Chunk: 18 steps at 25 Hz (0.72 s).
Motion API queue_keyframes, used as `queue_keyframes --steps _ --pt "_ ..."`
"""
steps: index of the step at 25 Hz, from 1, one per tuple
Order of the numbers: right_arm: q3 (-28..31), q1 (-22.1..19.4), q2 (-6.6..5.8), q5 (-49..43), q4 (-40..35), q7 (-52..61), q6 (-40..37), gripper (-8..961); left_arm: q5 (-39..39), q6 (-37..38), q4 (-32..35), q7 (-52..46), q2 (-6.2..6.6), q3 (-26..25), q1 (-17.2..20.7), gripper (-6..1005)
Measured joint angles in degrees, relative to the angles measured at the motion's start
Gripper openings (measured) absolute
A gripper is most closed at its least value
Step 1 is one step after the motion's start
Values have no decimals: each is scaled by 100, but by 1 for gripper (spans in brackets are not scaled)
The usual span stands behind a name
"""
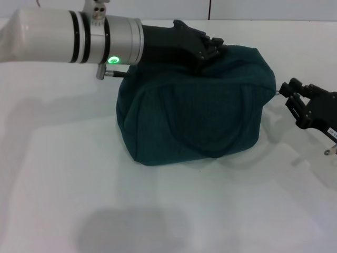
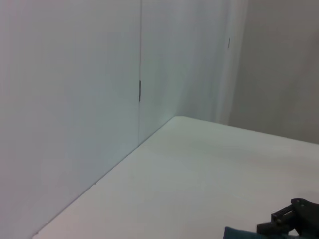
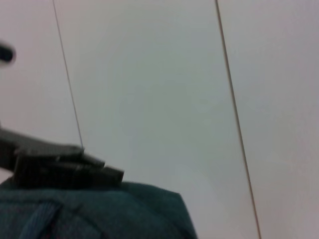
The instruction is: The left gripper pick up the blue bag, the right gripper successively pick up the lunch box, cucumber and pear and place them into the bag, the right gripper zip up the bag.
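Bag (image 1: 195, 113) sits mid-table, zipped. My left gripper (image 1: 210, 50) pinches its top fabric; my right gripper (image 1: 288, 92), fingers closed on the zip end at the bag's right corner. Pulling further could topple it.

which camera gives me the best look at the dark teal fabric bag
The head view: the whole dark teal fabric bag sits on the white table there. The right wrist view shows only its top; the left wrist view, a sliver.
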Motion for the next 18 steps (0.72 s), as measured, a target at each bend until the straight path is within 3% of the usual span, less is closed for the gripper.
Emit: queue_keyframes --steps 3,9,15,18 --pt "8 0 -23 18 7 261 -23 172 -189 6 1 70 -2 6 150 74" --pt "24 -121 -135 22 44 471 -441 295 -815 41 47 446 4 6 384 311" --pt "75 -216 -454 -12 34 583 -1828 475 -1291 669 249 760 26 -204 503 559" --pt "39 -53 -757 -303 20 1025 -2465 555 -1488 1514 277 1092 31 -424 532 695"
